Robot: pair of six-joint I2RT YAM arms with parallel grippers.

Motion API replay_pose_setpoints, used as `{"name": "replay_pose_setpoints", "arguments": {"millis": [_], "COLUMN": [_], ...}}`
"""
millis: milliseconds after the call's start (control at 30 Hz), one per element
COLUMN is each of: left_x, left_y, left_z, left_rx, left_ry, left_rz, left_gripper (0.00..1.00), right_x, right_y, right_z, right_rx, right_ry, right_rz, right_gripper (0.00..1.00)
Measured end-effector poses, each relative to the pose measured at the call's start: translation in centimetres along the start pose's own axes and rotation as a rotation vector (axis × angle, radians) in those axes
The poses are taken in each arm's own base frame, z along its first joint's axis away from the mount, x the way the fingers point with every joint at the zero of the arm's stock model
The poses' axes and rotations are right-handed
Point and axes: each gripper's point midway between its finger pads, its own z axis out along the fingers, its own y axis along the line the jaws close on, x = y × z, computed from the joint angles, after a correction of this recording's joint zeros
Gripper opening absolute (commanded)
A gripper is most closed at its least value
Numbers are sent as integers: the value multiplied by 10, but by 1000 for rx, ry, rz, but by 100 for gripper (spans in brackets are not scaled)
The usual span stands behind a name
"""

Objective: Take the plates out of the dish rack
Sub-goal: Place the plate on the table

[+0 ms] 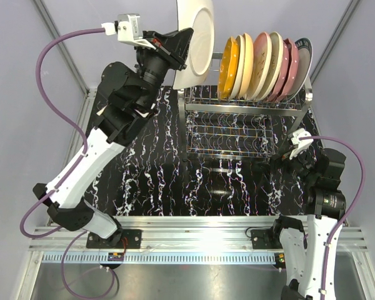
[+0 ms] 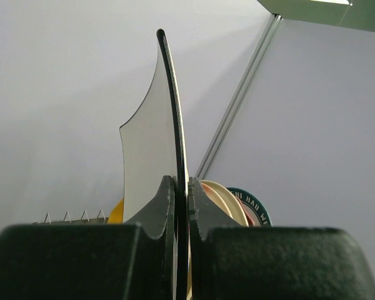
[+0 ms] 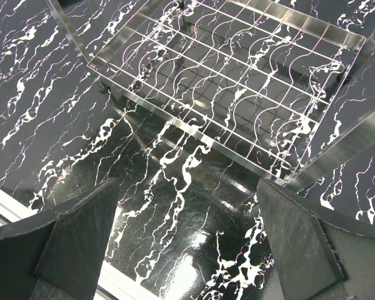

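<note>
My left gripper (image 1: pixel 185 55) is shut on the rim of a white square plate (image 1: pixel 197 40) and holds it upright above the left end of the dish rack (image 1: pixel 244 119). In the left wrist view this plate (image 2: pixel 147 150) stands edge-on between my fingers (image 2: pixel 164 206). Several plates stay upright in the rack's top tier, from a yellow-orange one (image 1: pixel 227 70) through cream and pink ones to a white plate with a dark rim (image 1: pixel 304 57). My right gripper (image 1: pixel 295 150) hangs open over the table beside the rack's right end, holding nothing. Its wrist view shows the bare lower tier (image 3: pixel 237 81).
The rack stands on a black marbled tabletop (image 1: pixel 150 175). An aluminium rail (image 1: pixel 200 228) runs along the near edge by both arm bases. Grey walls and slanted frame posts (image 1: pixel 56 31) close in the back and sides.
</note>
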Motion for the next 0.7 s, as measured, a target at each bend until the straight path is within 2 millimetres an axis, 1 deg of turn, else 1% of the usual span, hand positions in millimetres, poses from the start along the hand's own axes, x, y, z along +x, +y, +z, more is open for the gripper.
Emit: {"name": "replay_pose_setpoints", "arguments": {"millis": [100, 200, 367, 500, 600, 700], "left_x": [-12, -31, -70, -96, -107, -113], "left_y": [-4, -8, -17, -22, -23, -22], "left_z": [-8, -20, -44, -62, -72, -80], "left_rx": [10, 26, 60, 78, 83, 81], "left_ry": [-9, -31, -86, -124, -138, -136], "left_rz": [-10, -22, -43, -52, -49, -38], "left_gripper": [0, 0, 0, 0, 0, 0], "right_x": [0, 0, 0, 0, 0, 0], "right_y": [0, 0, 0, 0, 0, 0], "right_z": [0, 0, 0, 0, 0, 0], "right_rx": [0, 0, 0, 0, 0, 0], "right_ry": [0, -1, -1, -1, 0, 0], "right_rz": [0, -1, -1, -1, 0, 0], "right_gripper": [100, 100, 100, 100, 100, 100]}}
